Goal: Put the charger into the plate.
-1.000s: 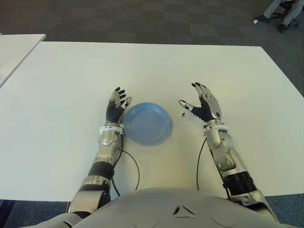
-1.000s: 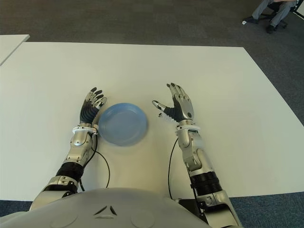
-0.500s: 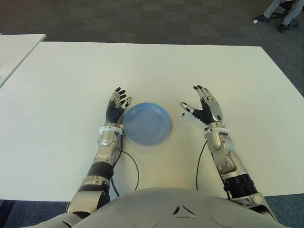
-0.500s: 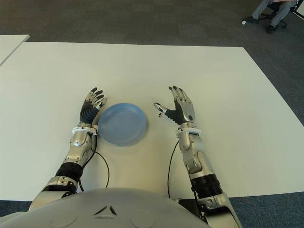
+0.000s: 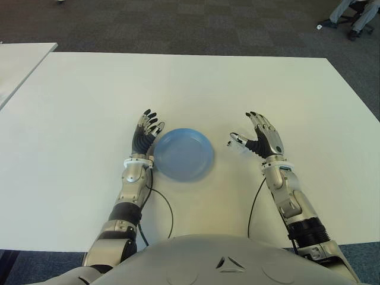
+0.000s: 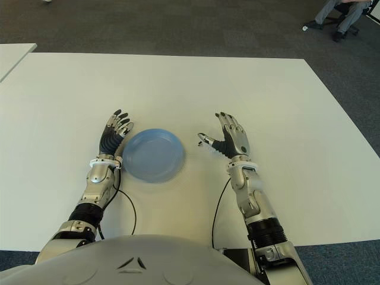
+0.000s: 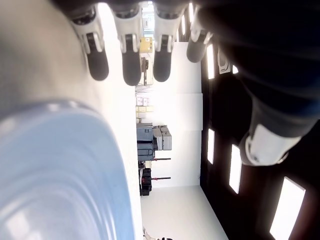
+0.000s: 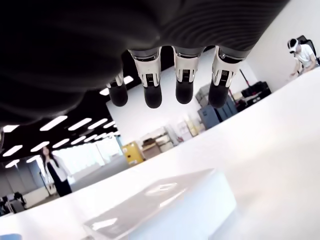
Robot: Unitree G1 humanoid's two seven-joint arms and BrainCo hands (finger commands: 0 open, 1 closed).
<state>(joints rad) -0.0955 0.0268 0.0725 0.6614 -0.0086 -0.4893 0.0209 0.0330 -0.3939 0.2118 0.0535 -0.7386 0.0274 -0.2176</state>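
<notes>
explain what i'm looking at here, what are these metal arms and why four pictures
This is a humanoid robot seen through its own cameras. Two pictures come from its head, looking down at a white table. Two come from its wrists, close to the fingers. A round pale blue plate lies empty between the hands. The left hand, just left of it, is open. The right hand is open too. Its wrist view shows a flat white block, probably the charger, on the table.
</notes>
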